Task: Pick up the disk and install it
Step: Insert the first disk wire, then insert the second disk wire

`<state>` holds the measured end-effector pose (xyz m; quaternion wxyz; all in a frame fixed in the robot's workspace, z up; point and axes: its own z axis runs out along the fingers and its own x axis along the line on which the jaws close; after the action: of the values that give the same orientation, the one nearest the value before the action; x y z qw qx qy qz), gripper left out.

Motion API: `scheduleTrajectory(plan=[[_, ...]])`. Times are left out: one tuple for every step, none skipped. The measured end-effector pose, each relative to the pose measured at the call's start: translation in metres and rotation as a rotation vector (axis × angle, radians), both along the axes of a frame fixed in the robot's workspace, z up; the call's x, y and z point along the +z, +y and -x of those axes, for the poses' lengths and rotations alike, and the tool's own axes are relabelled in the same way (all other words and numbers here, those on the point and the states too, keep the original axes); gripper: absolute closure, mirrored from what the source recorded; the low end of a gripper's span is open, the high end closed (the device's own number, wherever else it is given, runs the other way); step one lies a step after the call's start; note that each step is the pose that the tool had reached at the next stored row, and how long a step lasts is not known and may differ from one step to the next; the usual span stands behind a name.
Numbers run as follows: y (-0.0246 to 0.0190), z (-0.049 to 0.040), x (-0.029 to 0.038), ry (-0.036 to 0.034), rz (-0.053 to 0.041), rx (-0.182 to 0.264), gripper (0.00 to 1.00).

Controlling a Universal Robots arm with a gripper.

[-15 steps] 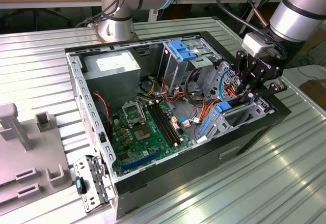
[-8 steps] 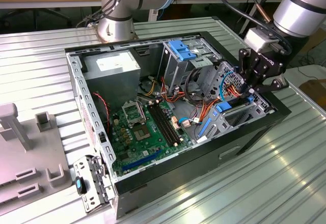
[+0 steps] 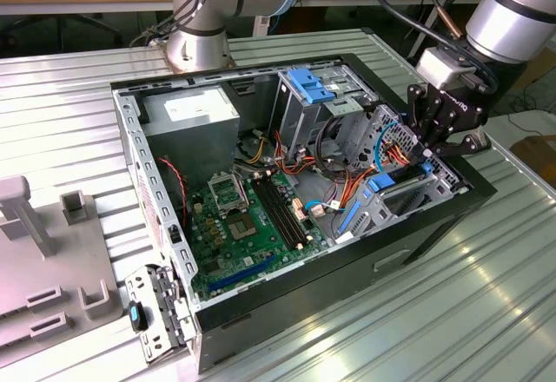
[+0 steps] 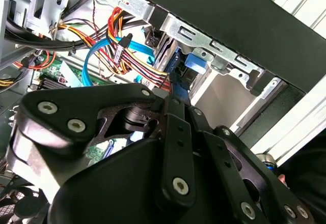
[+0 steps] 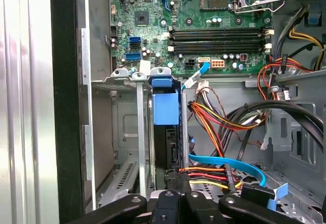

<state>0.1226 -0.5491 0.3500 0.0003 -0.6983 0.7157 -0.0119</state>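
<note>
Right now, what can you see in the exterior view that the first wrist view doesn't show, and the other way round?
The exterior view alone gives the whole open computer case on the ribbed metal table, the grey power supply box, the blue latch atop the tall cage and the claw from outside. The first wrist view alone looks into the drive bay, at the disk standing in its slot with its blue end facing the camera. Both show the green motherboard and orange and red wires.

Blue-railed disk (image 5: 166, 113) upright in drive bay.
</note>
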Motion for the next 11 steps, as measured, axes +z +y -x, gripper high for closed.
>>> scheduleTrajectory(plan=[[0.0000,0.0000,0.0000,0.0000,0.0001,0.000,0.89],[0.0000,0.0000,0.0000,0.0000,0.0002,0.000,0.89],[0.0000,0.0000,0.0000,0.0000,0.0005,0.000,0.89],[0.0000,0.0000,0.0000,0.0000,0.0007,0.000,0.89],[0.0000,0.0000,0.0000,0.0000,0.0008,0.000,0.89],[0.0000,0.0000,0.0000,0.0000,0.0011,0.000,0.89],[0.0000,0.0000,0.0016,0.0000,0.0015,0.000,0.89],[0.0000,0.0000,0.0159,0.0003,0.0010,0.000,0.89],[0.0000,-0.0001,0.0232,0.0004,0.0011,0.000,0.89],[0.0000,-0.0001,0.0278,0.0005,0.0014,0.000,0.89],[0.0000,-0.0001,0.0320,0.0005,0.0013,0.000,0.89]])
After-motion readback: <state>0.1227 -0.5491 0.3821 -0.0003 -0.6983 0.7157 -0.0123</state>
